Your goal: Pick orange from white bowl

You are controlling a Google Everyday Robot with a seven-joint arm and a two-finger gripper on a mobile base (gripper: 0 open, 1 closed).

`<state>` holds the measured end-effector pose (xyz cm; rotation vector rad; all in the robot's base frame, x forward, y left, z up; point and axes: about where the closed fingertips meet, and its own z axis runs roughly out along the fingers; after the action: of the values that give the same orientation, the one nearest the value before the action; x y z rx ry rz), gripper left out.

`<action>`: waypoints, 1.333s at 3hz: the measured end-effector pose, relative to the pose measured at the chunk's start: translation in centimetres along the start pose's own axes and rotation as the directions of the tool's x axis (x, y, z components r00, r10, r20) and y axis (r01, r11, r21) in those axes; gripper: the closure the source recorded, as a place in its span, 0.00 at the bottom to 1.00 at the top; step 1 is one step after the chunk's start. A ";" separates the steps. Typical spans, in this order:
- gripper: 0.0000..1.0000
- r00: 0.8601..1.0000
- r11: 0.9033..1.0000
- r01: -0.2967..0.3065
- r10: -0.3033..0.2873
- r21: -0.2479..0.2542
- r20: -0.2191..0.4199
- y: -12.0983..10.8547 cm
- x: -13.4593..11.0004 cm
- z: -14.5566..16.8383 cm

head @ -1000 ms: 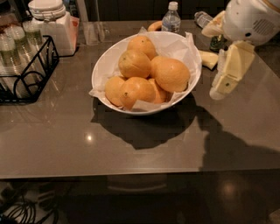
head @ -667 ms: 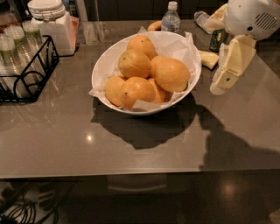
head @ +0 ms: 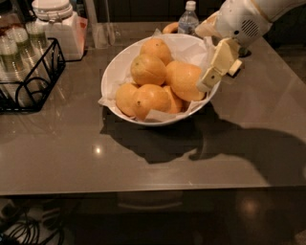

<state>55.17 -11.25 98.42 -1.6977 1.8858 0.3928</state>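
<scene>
The white bowl (head: 109, 72), lined with crinkled white paper, stands in the middle of the dark table and holds several oranges. The orange (head: 184, 80), the largest and smooth-skinned, lies on the bowl's right side. Smaller oranges (head: 148, 70) with dark stem dots lie to its left and in front. My gripper (head: 219, 77) hangs from the white arm at the upper right, over the bowl's right rim. Its near cream finger (head: 216, 64) points down-left, with its tip just beside the orange's right side. The fingers stand apart and hold nothing.
A water bottle (head: 188, 19) stands just behind the bowl, with an orange object (head: 169, 27) beside it. A black wire rack (head: 29, 72) of cups and a white lidded jar (head: 53, 14) stand at the left. The table's front edge (head: 153, 190) runs across below.
The gripper has moved left from beside the bowl to over its right rim, ending close against the large orange. The bowl and fruit have not moved.
</scene>
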 end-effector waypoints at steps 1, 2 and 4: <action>0.00 1.000 1.000 -0.004 0.004 -0.005 0.013 -0.4 0.0 0.3; 0.05 1.000 1.000 -0.004 0.004 -0.005 0.013 -0.4 0.0 0.3; 0.02 0.990 0.991 -0.063 0.077 -0.116 0.120 1.5 0.2 4.3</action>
<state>54.66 -8.77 94.65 -1.6402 1.8666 0.6284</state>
